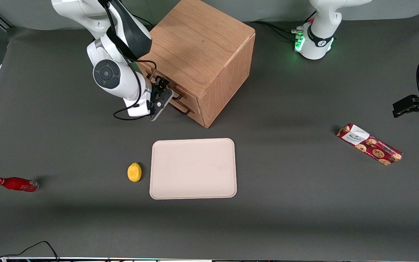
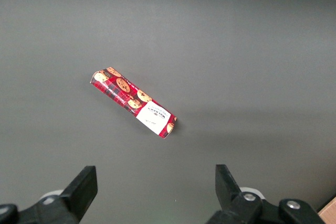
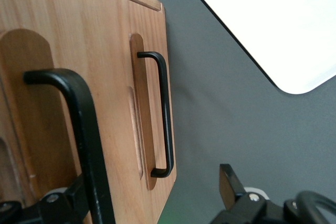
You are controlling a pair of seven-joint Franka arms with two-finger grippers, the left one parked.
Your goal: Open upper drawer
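The wooden cabinet [image 1: 202, 47] stands with its front turned toward the working arm's end of the table. The upper drawer [image 1: 191, 100] looks shut, its front flush with the lower drawer [image 1: 195, 113]. My right gripper [image 1: 165, 95] is open right in front of the upper drawer. In the right wrist view the upper drawer's black bar handle [image 3: 86, 129] lies between the open fingers of the gripper [image 3: 155, 176], close by one finger [image 3: 79, 195]. The lower drawer's handle [image 3: 164, 114] is farther off, near the table. Nothing is gripped.
A beige tray [image 1: 193, 189] lies nearer the front camera than the cabinet, with a yellow lemon [image 1: 134, 171] beside it. A red bottle [image 1: 15, 183] lies toward the working arm's end. A cookie box [image 1: 369, 144] lies toward the parked arm's end and shows in the left wrist view [image 2: 134, 102].
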